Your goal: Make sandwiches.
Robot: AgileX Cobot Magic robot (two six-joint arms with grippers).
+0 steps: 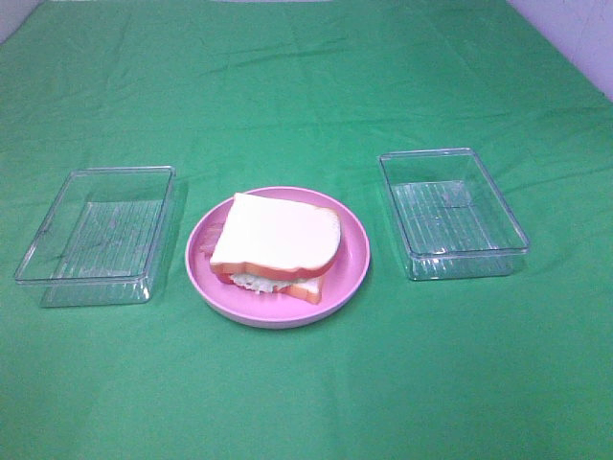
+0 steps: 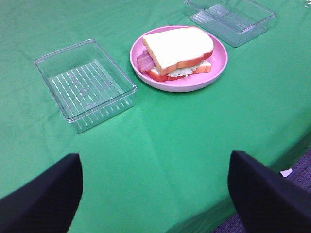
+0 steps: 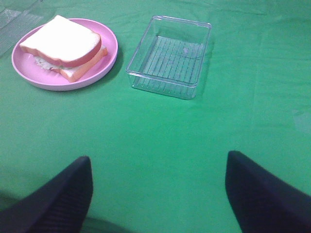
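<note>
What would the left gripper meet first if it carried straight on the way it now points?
Probably bare green cloth. The left gripper, jaws open, aims between the clear tray and the pink plate, so depth is unclear.

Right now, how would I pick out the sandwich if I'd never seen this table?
Find the green cloth, then the round pink plate midway between two clear plastic trays. The sandwich lies on that plate: white bread with orange-brown crust, lettuce and pink meat peeking out, the only food here.
</note>
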